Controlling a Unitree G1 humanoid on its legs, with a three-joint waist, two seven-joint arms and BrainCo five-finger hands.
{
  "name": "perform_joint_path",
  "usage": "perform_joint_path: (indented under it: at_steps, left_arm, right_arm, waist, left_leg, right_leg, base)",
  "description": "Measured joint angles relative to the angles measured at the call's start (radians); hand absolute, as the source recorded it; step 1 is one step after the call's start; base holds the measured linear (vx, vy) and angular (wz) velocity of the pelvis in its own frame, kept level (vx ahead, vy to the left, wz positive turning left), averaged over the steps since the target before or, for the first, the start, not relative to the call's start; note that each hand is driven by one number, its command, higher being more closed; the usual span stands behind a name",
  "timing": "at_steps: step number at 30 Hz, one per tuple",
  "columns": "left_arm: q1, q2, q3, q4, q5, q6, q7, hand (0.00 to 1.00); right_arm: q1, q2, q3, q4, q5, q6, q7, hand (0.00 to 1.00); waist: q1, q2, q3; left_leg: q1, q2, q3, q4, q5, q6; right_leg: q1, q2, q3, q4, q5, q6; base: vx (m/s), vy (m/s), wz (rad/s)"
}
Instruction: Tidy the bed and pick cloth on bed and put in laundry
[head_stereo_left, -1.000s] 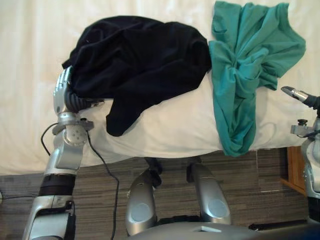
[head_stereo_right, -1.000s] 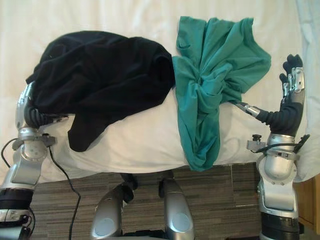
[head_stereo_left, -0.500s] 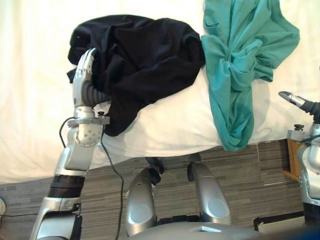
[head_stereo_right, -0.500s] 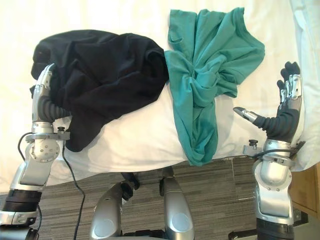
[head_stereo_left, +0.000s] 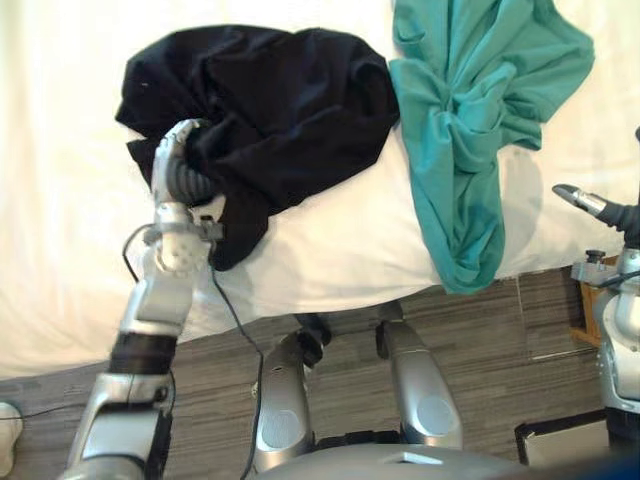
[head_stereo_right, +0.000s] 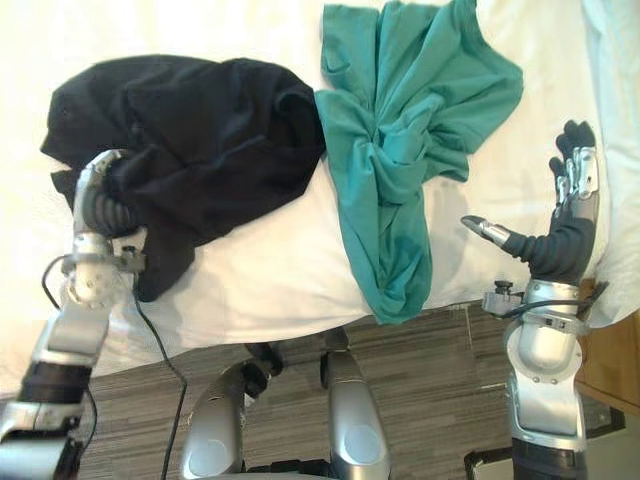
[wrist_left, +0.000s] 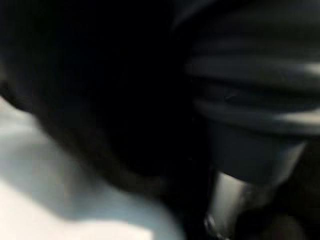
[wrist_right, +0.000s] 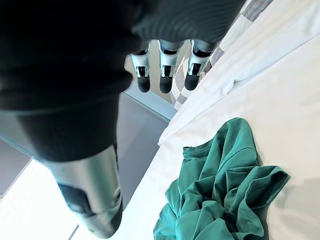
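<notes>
Bright light nearly bleaches the white bed (head_stereo_left: 60, 150); the black cloth (head_stereo_left: 290, 100) at eleven o'clock swallows detail; the left wrist view is dim.

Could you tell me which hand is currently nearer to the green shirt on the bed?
Right. The right hand is held open beside the green shirt, apart from it. The left hand is at the black cloth, on its side away from the shirt.
</notes>
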Motion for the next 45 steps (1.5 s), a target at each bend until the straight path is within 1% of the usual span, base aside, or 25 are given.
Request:
perform_joint_path:
  at_steps: [1, 2, 3, 4, 6, 9, 11, 13, 14, 15, 17, 20, 24, 25, 29, 32, 34, 35, 36, 38, 39, 40, 41, 43, 45]
  left_arm:
    - [0.005, 0.0, 0.0, 0.0, 0.007, 0.029, -0.046, 1.0]
    - [0.01, -0.001, 0.0, 0.0, 0.006, 0.039, -0.065, 1.0]
    - [0.028, -0.008, 0.0, 0.0, 0.007, 0.047, -0.089, 1.0]
    - [0.045, -0.016, -0.001, 0.0, 0.007, 0.052, -0.097, 1.0]
    - [0.077, -0.046, -0.001, -0.001, 0.006, 0.055, -0.097, 1.0]
    - [0.111, -0.081, -0.012, -0.001, -0.012, 0.043, -0.097, 1.0]
    - [0.136, -0.1, -0.018, 0.001, -0.058, 0.027, -0.097, 1.0]
    - [0.136, -0.102, -0.027, 0.004, -0.085, 0.016, -0.101, 1.0]
    - [0.136, -0.102, -0.033, 0.007, -0.112, 0.014, -0.117, 1.0]
    - [0.136, -0.102, -0.038, 0.01, -0.121, 0.013, -0.121, 1.0]
    - [0.136, -0.104, -0.048, 0.013, -0.121, 0.013, -0.151, 1.0]
    - [0.135, -0.105, -0.048, 0.015, -0.141, 0.012, -0.183, 1.0]
    - [0.12, -0.105, -0.038, 0.015, -0.11, 0.012, -0.221, 1.0]
    - [0.114, -0.106, -0.03, 0.014, -0.097, 0.012, -0.244, 1.0]
    - [0.108, -0.109, 0.01, -0.009, -0.062, 0.012, -0.299, 1.0]
    - [0.108, -0.127, 0.046, -0.033, -0.063, 0.012, -0.308, 1.0]
    - [0.108, -0.133, 0.068, -0.057, -0.081, 0.012, -0.304, 1.0]
    - [0.108, -0.133, 0.069, -0.062, -0.094, 0.012, -0.292, 1.0]
    - [0.108, -0.134, 0.068, -0.062, -0.101, 0.012, -0.288, 1.0]
    - [0.109, -0.131, 0.069, -0.073, -0.138, 0.012, -0.268, 1.0]
    - [0.113, -0.125, 0.073, -0.087, -0.162, 0.012, -0.263, 1.0]
    - [0.119, -0.12, 0.076, -0.098, -0.172, 0.012, -0.263, 1.0]
    - [0.129, -0.112, 0.078, -0.114, -0.182, 0.012, -0.261, 1.0]
    - [0.136, -0.103, 0.077, -0.126, -0.189, 0.012, -0.257, 1.0]
    - [0.139, -0.099, 0.075, -0.127, -0.203, 0.011, -0.222, 1.0]
  right_arm:
    - [0.018, 0.0, 0.0, -0.041, 0.001, -0.002, 0.012, 0.0]
    - [0.027, 0.0, 0.001, -0.063, 0.001, -0.006, 0.016, 0.0]
    - [0.042, 0.0, 0.002, -0.099, 0.0, -0.024, 0.027, 0.0]
    - [0.05, 0.0, 0.005, -0.118, -0.001, -0.035, 0.032, 0.0]
    - [0.057, 0.0, 0.02, -0.145, -0.026, -0.041, 0.036, 0.0]
    - [0.049, 0.0, 0.087, -0.152, -0.093, -0.029, 0.044, 0.0]
    - [0.025, 0.0, 0.155, -0.145, -0.142, 0.002, 0.048, 0.0]
    - [-0.004, 0.0, 0.185, -0.105, -0.156, 0.022, 0.046, 0.0]
    - [-0.034, 0.0, 0.207, -0.053, -0.159, 0.042, 0.038, 0.0]
    - [-0.051, 0.0, 0.216, -0.023, -0.16, 0.051, 0.031, 0.0]
    - [-0.123, 0.0, 0.248, 0.107, -0.18, 0.095, 0.007, 0.0]
    - [-0.202, 0.001, 0.291, 0.282, -0.201, 0.153, -0.023, 0.0]
    - [-0.313, -0.001, 0.315, 0.446, -0.205, 0.21, -0.062, 0.0]
    - [-0.352, -0.001, 0.316, 0.491, -0.204, 0.229, -0.073, 0.0]
    - [-0.453, -0.032, 0.317, 0.593, -0.168, 0.265, -0.096, 0.0]
    - [-0.528, -0.092, 0.331, 0.637, -0.144, 0.288, -0.088, 0.0]
    - [-0.599, -0.132, 0.363, 0.669, -0.137, 0.313, -0.067, 0.0]
    - [-0.625, -0.133, 0.367, 0.679, -0.137, 0.333, -0.045, 0.0]
    - [-0.632, -0.133, 0.37, 0.683, -0.138, 0.34, -0.038, 0.0]
    - [-0.676, -0.137, 0.395, 0.709, -0.15, 0.396, 0.032, 0.0]
    - [-0.694, -0.137, 0.397, 0.717, -0.186, 0.431, 0.074, 0.0]
    - [-0.705, -0.138, 0.398, 0.718, -0.198, 0.446, 0.091, 1.0]
    - [-0.718, -0.148, 0.399, 0.718, -0.198, 0.465, 0.12, 1.0]
    - [-0.731, -0.176, 0.408, 0.73, -0.188, 0.482, 0.153, 1.0]
    - [-0.749, -0.178, 0.402, 0.751, -0.161, 0.494, 0.171, 1.0]
  waist:
    - [0.012, 0.013, -0.006]
    - [0.016, 0.018, -0.009]
    - [0.021, 0.028, -0.013]
    - [0.017, 0.036, -0.017]
    - [0.019, 0.041, -0.019]
    - [0.023, 0.046, -0.033]
    - [0.023, 0.047, -0.038]
    - [0.023, 0.044, -0.04]
    - [0.024, 0.043, -0.041]
    - [0.026, 0.042, -0.042]
    - [0.024, 0.04, -0.052]
    - [0.028, 0.025, -0.062]
    - [0.035, 0.012, -0.067]
    - [0.039, 0.003, -0.073]
    - [0.044, -0.012, -0.076]
    - [0.053, -0.018, -0.073]
    - [0.061, -0.02, -0.071]
    - [0.067, -0.02, -0.072]
    - [0.068, -0.019, -0.071]
    - [0.074, -0.02, -0.071]
    - [0.077, -0.02, -0.067]
    - [0.075, -0.02, -0.066]
    - [0.074, -0.02, -0.065]
    - [0.076, -0.022, -0.064]
    - [0.076, -0.025, -0.064]
  left_leg:
    - [0.001, 0.015, 0.014, 0.011, -0.013, -0.003]
    - [0.001, 0.021, 0.017, 0.018, -0.019, -0.004]
    - [-0.001, 0.028, 0.019, 0.024, -0.025, -0.008]
    - [0.001, 0.032, 0.018, 0.023, -0.026, -0.008]
    - [0.013, 0.036, 0.021, 0.021, -0.028, -0.01]
    - [0.022, 0.036, 0.02, 0.016, -0.027, -0.011]
    - [0.026, 0.024, 0.016, -0.003, -0.016, -0.009]
    - [0.026, 0.012, 0.006, -0.02, -0.004, -0.006]
    - [0.023, 0.008, -0.009, -0.023, 0.0, -0.006]
    - [0.021, 0.006, -0.015, -0.024, 0.001, -0.006]
    - [0.004, -0.002, -0.043, -0.024, 0.007, -0.001]
    - [-0.024, -0.003, -0.079, -0.012, 0.009, 0.002]
    - [-0.064, -0.001, -0.126, 0.019, 0.009, 0.004]
    - [-0.081, 0.001, -0.136, 0.03, 0.008, 0.005]
    - [-0.128, 0.018, -0.174, 0.068, 0.005, 0.002]
    - [-0.161, 0.033, -0.185, 0.094, 0.002, 0.0]
    - [-0.191, 0.039, -0.191, 0.108, 0.002, -0.001]
    - [-0.202, 0.041, -0.198, 0.111, 0.003, -0.001]
    - [-0.204, 0.041, -0.2, 0.111, 0.003, -0.001]
    - [-0.219, 0.043, -0.21, 0.111, 0.006, -0.003]
    - [-0.227, 0.044, -0.215, 0.11, 0.009, -0.004]
    - [-0.233, 0.044, -0.22, 0.107, 0.012, -0.005]
    - [-0.239, 0.044, -0.228, 0.104, 0.016, -0.007]
    - [-0.244, 0.044, -0.236, 0.093, 0.024, -0.011]
    - [-0.248, 0.044, -0.234, 0.087, 0.03, -0.013]
  right_leg:
    - [0.0, 0.006, 0.006, 0.0, 0.0, 0.0]
    - [0.0, 0.01, 0.007, 0.001, -0.001, -0.001]
    - [-0.001, 0.015, 0.006, 0.006, -0.004, -0.005]
    - [-0.001, 0.017, 0.006, 0.012, -0.01, -0.007]
    - [-0.003, 0.023, 0.006, 0.034, -0.026, -0.01]
    - [-0.004, 0.024, -0.001, 0.043, -0.033, -0.009]
    - [-0.004, 0.017, -0.01, 0.044, -0.033, -0.008]
    - [-0.004, 0.009, -0.02, 0.044, -0.033, -0.008]
    - [-0.002, 0.006, -0.027, 0.044, -0.033, -0.008]
    - [-0.002, 0.005, -0.03, 0.044, -0.033, -0.008]
    - [-0.002, -0.005, -0.054, 0.041, -0.033, -0.008]
    - [-0.001, -0.01, -0.079, 0.041, -0.032, -0.007]
    - [-0.002, -0.009, -0.107, 0.039, -0.031, -0.005]
    - [-0.01, -0.007, -0.113, 0.039, -0.031, -0.005]
    - [-0.022, 0.0, -0.138, 0.039, -0.027, -0.007]
    - [-0.041, 0.009, -0.147, 0.039, -0.032, 0.0]
    - [-0.066, 0.013, -0.154, 0.039, -0.031, 0.003]
    - [-0.072, 0.017, -0.156, 0.039, -0.03, 0.004]
    - [-0.074, 0.018, -0.157, 0.038, -0.03, 0.004]
    - [-0.086, 0.023, -0.16, 0.038, -0.03, 0.004]
    - [-0.091, 0.025, -0.164, 0.035, -0.029, 0.004]
    - [-0.093, 0.026, -0.167, 0.03, -0.026, 0.002]
    - [-0.093, 0.027, -0.177, 0.022, -0.025, 0.004]
    - [-0.097, 0.028, -0.186, 0.02, -0.02, -0.001]
    - [-0.107, 0.029, -0.185, 0.024, -0.018, -0.004]
  base:
    - [0.03, -0.027, -0.25]
    - [0.04, -0.029, -0.32]
    - [0.05, -0.046, -0.14]
    - [0.05, -0.048, -0.08]
    - [0.04, -0.05, -0.02]
    - [0.03, -0.058, 0.0]
    - [0.02, -0.053, 0.09]
    - [0.01, -0.034, 0.21]
    - [0.0, -0.024, 0.2]
    - [0.0, -0.027, 0.21]
    - [-0.01, -0.026, 0.3]
    - [-0.02, -0.023, 0.3]
    - [-0.02, -0.029, 0.29]
    - [-0.02, -0.026, 0.16]
    - [-0.03, -0.047, 0.17]
    - [-0.03, -0.072, 0.03]
    - [-0.03, -0.094, -0.05]
    - [-0.01, -0.065, -0.03]
    - [-0.01, -0.08, -0.01]
    - [0.0, -0.078, 0.03]
    - [0.01, -0.073, 0.07]
    - [0.02, -0.083, 0.11]
    - [0.03, -0.068, 0.12]
    - [0.03, -0.061, 0.11]
    - [0.03, -0.049, 0.0]
